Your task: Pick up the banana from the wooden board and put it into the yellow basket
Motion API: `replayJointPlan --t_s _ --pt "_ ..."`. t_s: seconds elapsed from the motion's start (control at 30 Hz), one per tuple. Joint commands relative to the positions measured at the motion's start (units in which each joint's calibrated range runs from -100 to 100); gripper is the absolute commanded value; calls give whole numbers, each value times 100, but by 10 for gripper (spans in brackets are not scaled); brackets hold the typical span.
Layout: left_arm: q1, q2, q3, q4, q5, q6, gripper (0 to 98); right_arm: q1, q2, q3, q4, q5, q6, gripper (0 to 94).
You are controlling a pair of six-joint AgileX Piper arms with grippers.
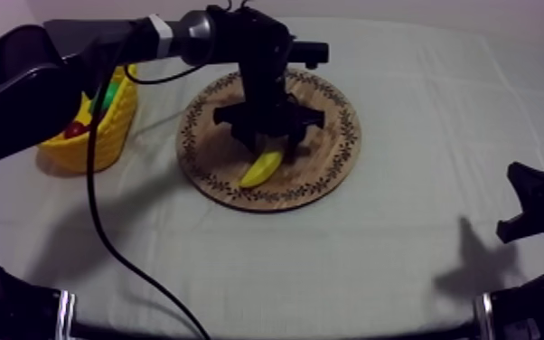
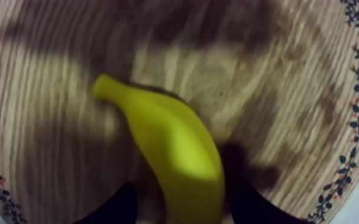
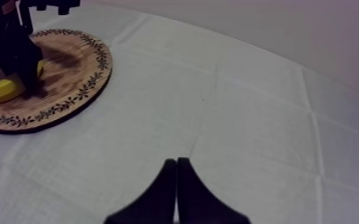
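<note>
A yellow banana (image 1: pixel 262 168) lies on the round wooden board (image 1: pixel 330 145), toward its front. My left arm reaches in from the upper left, and my left gripper (image 1: pixel 271 147) hangs right over the banana's far end. In the left wrist view the banana (image 2: pixel 170 143) lies flat on the board (image 2: pixel 50 119). My left gripper (image 2: pixel 182 189) is open, one black fingertip (image 2: pixel 119 202) on each side of the fruit, with a thin gap on one side. The yellow basket (image 1: pixel 104 136) stands left of the board. My right gripper (image 1: pixel 530 203) rests shut at the table's right edge.
The basket holds a small red fruit (image 1: pixel 75 129) and something green (image 1: pixel 109 91). From the right wrist view, the board (image 3: pixel 74 89) with the banana (image 3: pixel 2 89) and my left gripper (image 3: pixel 21 71) lies far off across bare cloth (image 3: pixel 247 119). My right gripper (image 3: pixel 176 179) is a narrow wedge.
</note>
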Motion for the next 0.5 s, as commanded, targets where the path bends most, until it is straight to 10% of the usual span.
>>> replayJointPlan --t_s 0.0,0.47 --pt "-10 45 -57 30 45 -29 561 0 0 -3 1 -3 -3 3" --pt "-43 168 -212 80 172 -78 215 0 0 -3 1 -3 -3 3"
